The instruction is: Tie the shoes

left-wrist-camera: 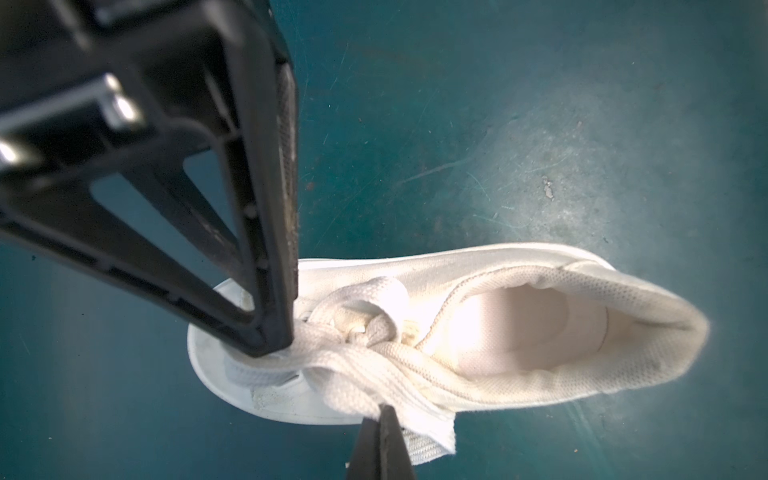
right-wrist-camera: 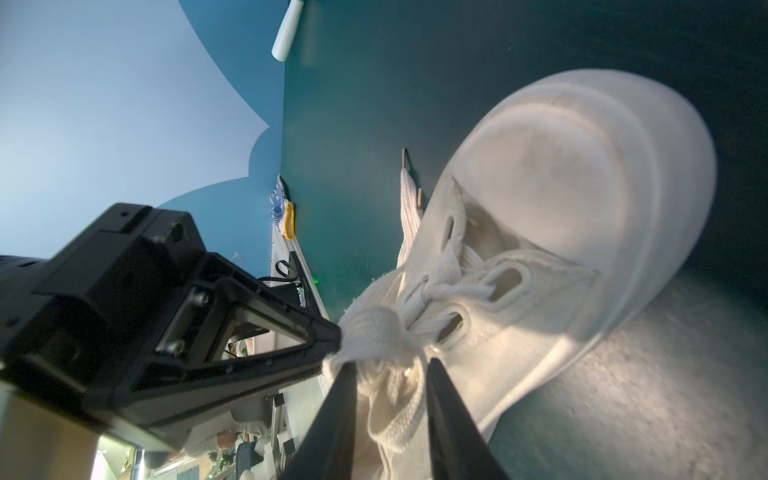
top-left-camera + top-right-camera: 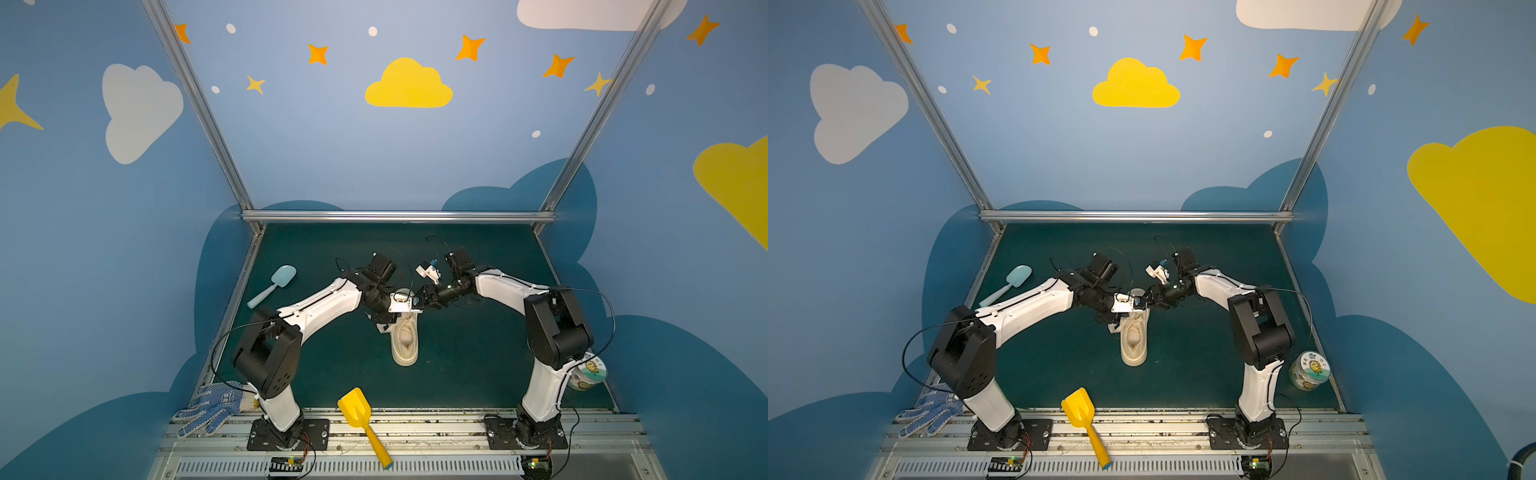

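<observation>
Shoe (image 3: 404,347) sits at the centre of the mat (image 3: 478,365), upright on its sole, heel to 6 o'clock and toe to 12 in both top views. Both arms meet over the toe half, wrists close together.

Left gripper (image 2: 334,341) reaches from 9 o'clock. Its jaws are pressed together, pinching a loop of the laces (image 1: 353,365) above the tongue.

Right gripper (image 2: 391,363) reaches from 3 o'clock with its jaws spread. A fold of the laces hangs between its fingers (image 2: 451,415); can't tell if either pad touches it.

The laces are bunched and crossed over the tongue. Two tipped ends lie on the mat just beside the shoe, on its 9 o'clock side.

Scoop (image 3: 274,284) is at 10 o'clock. Shovel (image 3: 357,409) is at 6, on the front edge. Glove (image 3: 212,405) is at 7, and the jar (image 3: 1308,370) is at 4, beside the right arm. All four are well apart from the shoe.
</observation>
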### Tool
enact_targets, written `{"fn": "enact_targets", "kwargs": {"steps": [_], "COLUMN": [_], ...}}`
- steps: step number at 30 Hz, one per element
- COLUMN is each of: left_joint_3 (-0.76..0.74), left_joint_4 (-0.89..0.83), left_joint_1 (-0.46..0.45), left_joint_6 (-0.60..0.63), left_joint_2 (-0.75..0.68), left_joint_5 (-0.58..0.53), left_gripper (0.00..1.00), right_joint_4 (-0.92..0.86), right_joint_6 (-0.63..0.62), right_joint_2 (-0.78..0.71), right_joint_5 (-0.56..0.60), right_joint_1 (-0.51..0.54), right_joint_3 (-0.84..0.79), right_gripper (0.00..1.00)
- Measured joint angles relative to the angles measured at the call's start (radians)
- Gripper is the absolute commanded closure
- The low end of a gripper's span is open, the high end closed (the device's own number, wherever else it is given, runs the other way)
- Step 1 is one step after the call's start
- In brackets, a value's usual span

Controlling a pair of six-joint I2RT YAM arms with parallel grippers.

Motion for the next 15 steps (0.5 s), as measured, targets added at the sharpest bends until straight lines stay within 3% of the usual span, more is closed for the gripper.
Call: {"fn": "enact_targets", "kwargs": {"steps": [7,15], "left_joint_3": [0.0,0.0], "left_joint_4": [0.0,0.001], "left_joint_1": [0.002,0.012], "left_joint_6": [-0.007,-0.007], "left_joint_2": [0.001,0.001], "left_joint_5": [0.0,0.0], "left_gripper": [0.97,0.97], "right_joint_4": [-0.034,0.014], "right_joint_6": [-0.006,0.043], "right_joint_2": [-0.048,-0.132], "right_joint_5": [0.006,-0.044], "right_joint_1": [-0.021,-0.025], "right_joint_3": [-0.046,-0.091], "right_gripper": [0.74,0.95]}}
